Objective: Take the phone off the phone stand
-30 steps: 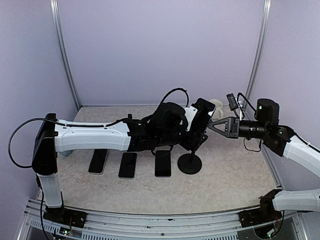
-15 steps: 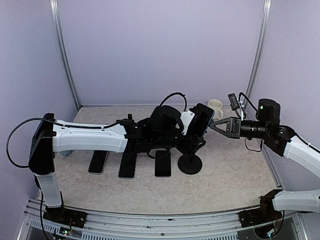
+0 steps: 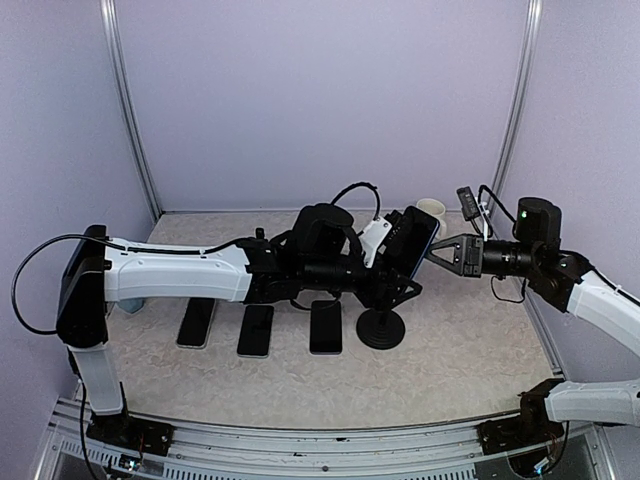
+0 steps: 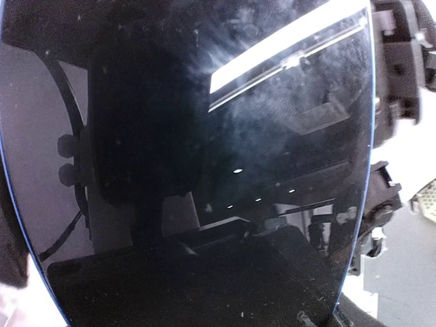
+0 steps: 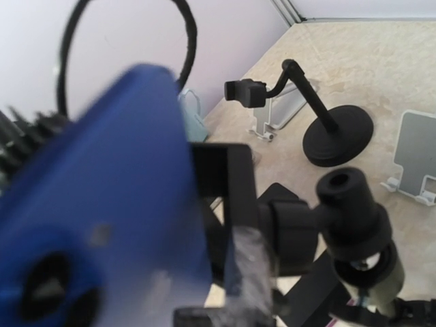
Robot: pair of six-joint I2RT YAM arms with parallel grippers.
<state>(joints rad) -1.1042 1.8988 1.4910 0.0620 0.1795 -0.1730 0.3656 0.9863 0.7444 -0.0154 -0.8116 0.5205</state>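
The phone, with a black screen and a blue back, sits tilted atop the black phone stand. Its screen fills the left wrist view. My left gripper is at the phone's lower end, a dark finger lying across the bottom of the screen, apparently closed on it. My right gripper points at the phone's right edge. The right wrist view shows the blue back in the stand's black clamp, with a blurred pale finger beside the clamp. Its jaws do not show clearly.
Three dark phones lie flat in a row left of the stand. A cream mug stands at the back right. The right wrist view shows a second, empty gooseneck stand and white holders beyond.
The left gripper's fingers have shifted slightly right, and the phone has moved a little right and down with them. The right gripper has barely moved.
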